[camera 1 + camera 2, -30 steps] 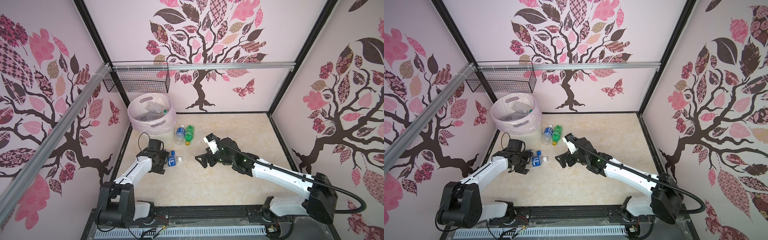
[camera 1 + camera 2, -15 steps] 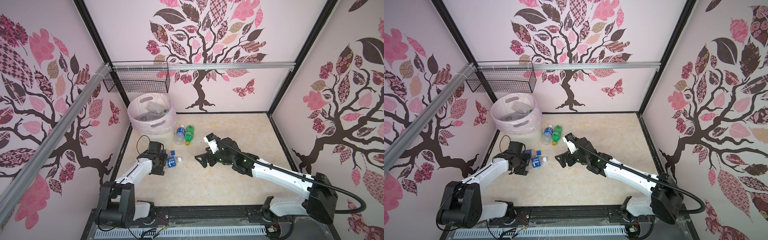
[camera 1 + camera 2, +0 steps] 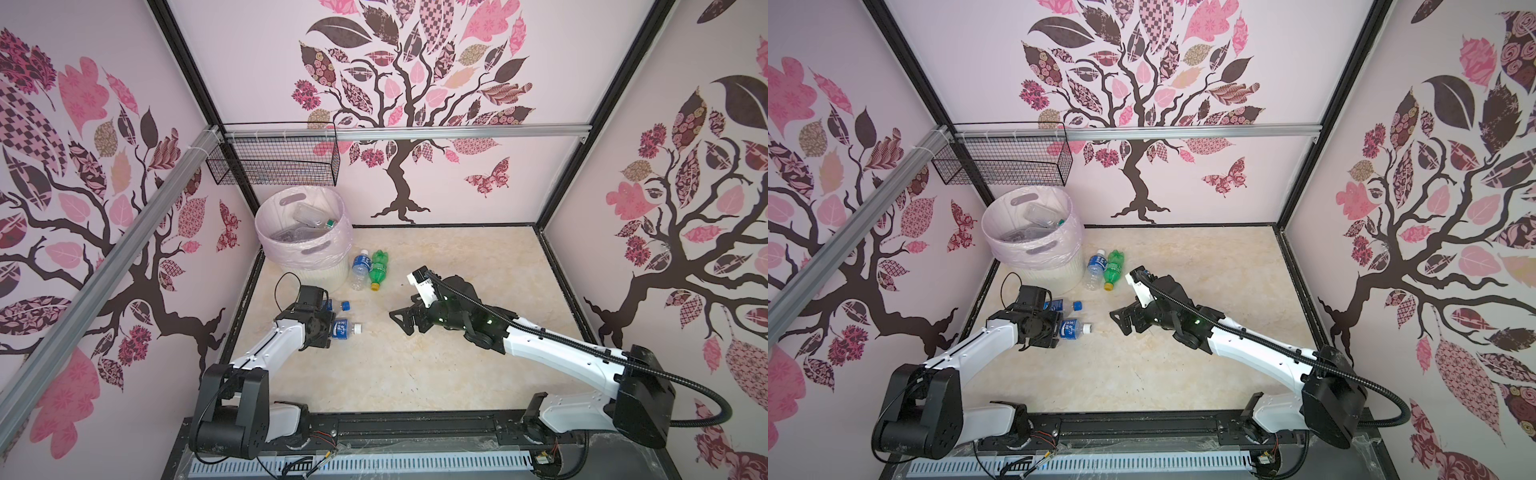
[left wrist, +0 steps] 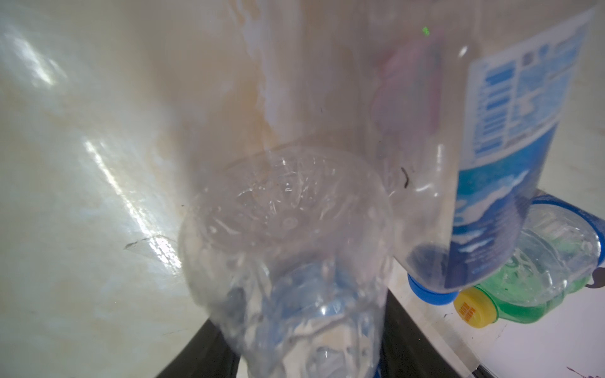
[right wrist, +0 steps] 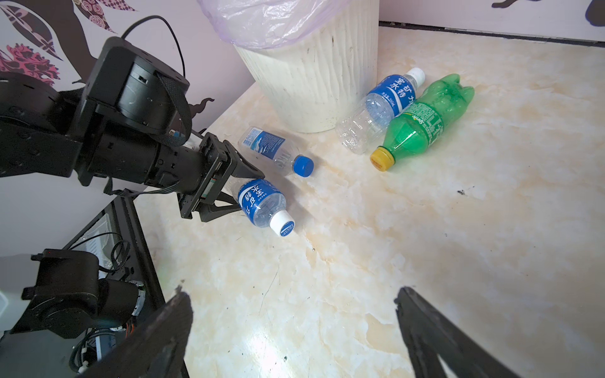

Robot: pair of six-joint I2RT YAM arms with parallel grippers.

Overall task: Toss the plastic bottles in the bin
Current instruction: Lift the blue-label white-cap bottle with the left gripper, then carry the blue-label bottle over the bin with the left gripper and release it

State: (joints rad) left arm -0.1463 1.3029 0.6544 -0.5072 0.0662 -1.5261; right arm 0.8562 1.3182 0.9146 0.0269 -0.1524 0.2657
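Left end effector (image 5: 250, 191): low over the left side of the tabletop (image 3: 457, 270). Its two black fingers lie against opposite sides of the white-capped bottle (image 3: 343, 328), on the lower half. That bottle is on its side with the cap pointing toward the middle of the tabletop. In the left wrist view its clear base (image 4: 288, 245) fills the space between the fingers. Cannot tell whether it is lifted or resting on the surface.

Blue-capped bottle (image 5: 268, 149): on its side, just beside the left end effector on the far side, between it and the bin (image 3: 320, 278). In both top views the wrist camera covers part of it.

Bin: back left corner, thin liner folded over the rim, below the wire basket (image 3: 274, 166) fixed to the wall. There are several clear bottles (image 3: 309, 214) inside, one with a green cap.

Blue-label bottle (image 3: 360, 268) and green bottle (image 3: 379, 270): lying side by side and touching, just beside the foot of the bin on its right. They point opposite ways, the white cap toward the back wall and the yellow cap toward the front.

Right end effector (image 3: 399, 323): fingers wide apart and empty, above the middle of the tabletop. It points toward the left arm and is well apart from every bottle.
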